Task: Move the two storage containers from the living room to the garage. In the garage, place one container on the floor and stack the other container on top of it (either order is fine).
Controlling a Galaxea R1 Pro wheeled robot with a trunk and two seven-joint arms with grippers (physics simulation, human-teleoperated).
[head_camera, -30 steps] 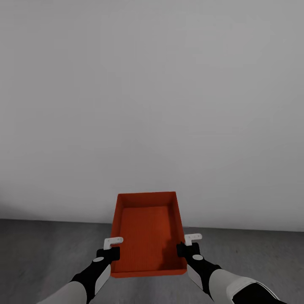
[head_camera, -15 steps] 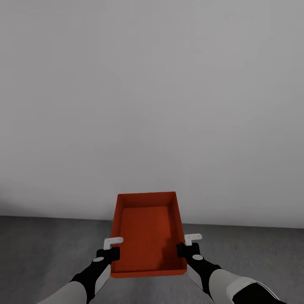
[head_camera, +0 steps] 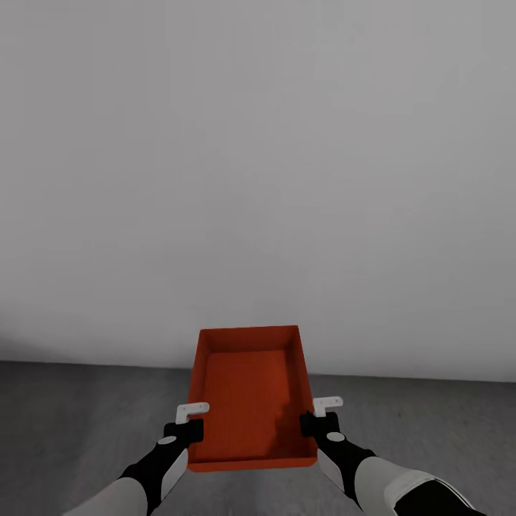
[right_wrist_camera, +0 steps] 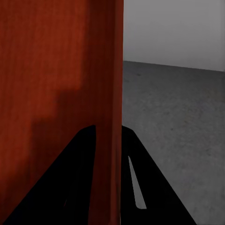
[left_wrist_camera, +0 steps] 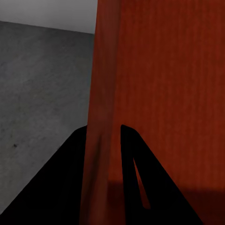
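Arms: two black-and-white forearms enter at the lower edge of the head view, both cut off there by the frame; the left arm lies at lower left, the right at lower right.
Left gripper (head_camera: 188, 424): black body with a pale finger tab, at the near left corner of the tub; in the left wrist view its two dark fingers (left_wrist_camera: 70, 183) straddle the tub's thin wall, one on each side, clamped on it (left_wrist_camera: 104, 140).
Right gripper (head_camera: 320, 419): same build, at the near right corner; in the right wrist view its dark fingers (right_wrist_camera: 75, 178) pinch the opposite wall between them (right_wrist_camera: 108, 138).
Storage container (head_camera: 249, 398): one orange-red rectangular plastic tub with thin straight walls and a finely ribbed inside, lower centre of the head view, carried level between the two grippers and clear of the ground; open side up, nothing in it. Its underside is hidden, and a shadow darkens the near right part of its inside.
Count of tubs: one in the pictures.
Floor (head_camera: 64, 430): dark grey speckled matte concrete, a band across the bottom of the head view, partly covered by the tub and arms; also beside the tub wall in both wrist views.
Wall (head_camera: 258, 165): plain white-grey surface beyond the tub, taking the upper two thirds of the head view; it meets the floor in a straight line behind the tub's far edge.
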